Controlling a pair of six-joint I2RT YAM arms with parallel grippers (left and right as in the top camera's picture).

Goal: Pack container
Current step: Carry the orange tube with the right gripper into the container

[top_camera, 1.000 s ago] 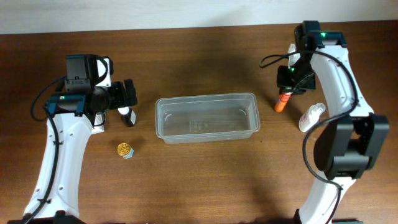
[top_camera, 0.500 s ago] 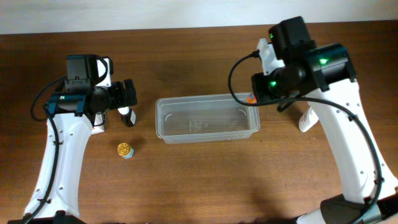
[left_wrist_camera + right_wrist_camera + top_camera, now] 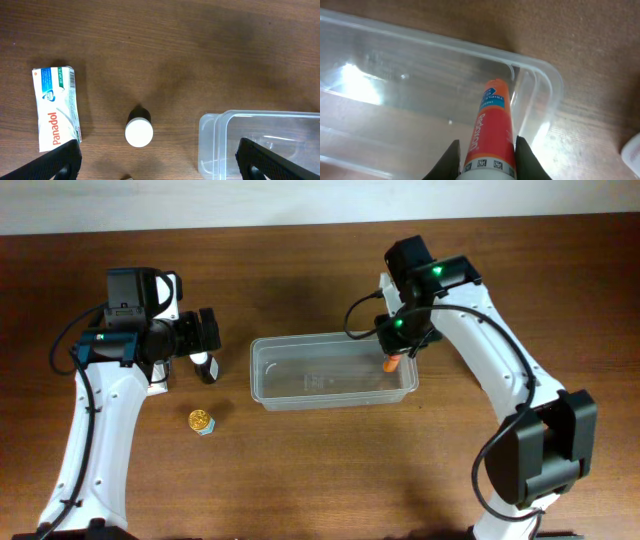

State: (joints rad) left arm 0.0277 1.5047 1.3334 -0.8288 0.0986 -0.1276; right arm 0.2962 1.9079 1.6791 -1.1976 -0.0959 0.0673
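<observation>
The right gripper (image 3: 393, 350) was clamped on an orange tube (image 3: 492, 125), its two fingers (image 3: 451, 161) pressed against the tube's sides near the barcoded end. The tube's nose pointed down inside the right end of the container (image 3: 300, 402), close to the rounded corner nearest the desk's far and right edges. Whether the nose touched the bottom could not be told.

The container, a clear rectangular tub with a rim, sat at the middle of the desk (image 3: 320, 480), its long sides parallel to the far edge. In the right wrist view a pale object (image 3: 632, 150) lay on the wood beyond the tub's right end, cropped too tightly to identify.

The left gripper (image 3: 157, 152) hung toward the desk's left edge, just off the tub's left end. It was spread wide, with nothing between its fingers (image 3: 55, 162).

Below it a small white-capped bottle (image 3: 139, 132) stood upright on the wood. It was between the tub's left end and a white Panadol box (image 3: 56, 107), which lay flat closer to the left edge. Bottle, box and tub were all apart from one another. A small gold-topped pot (image 3: 202, 421) sat nearer the desk's near edge, off the tub's near-left corner and clear of the bottle.
</observation>
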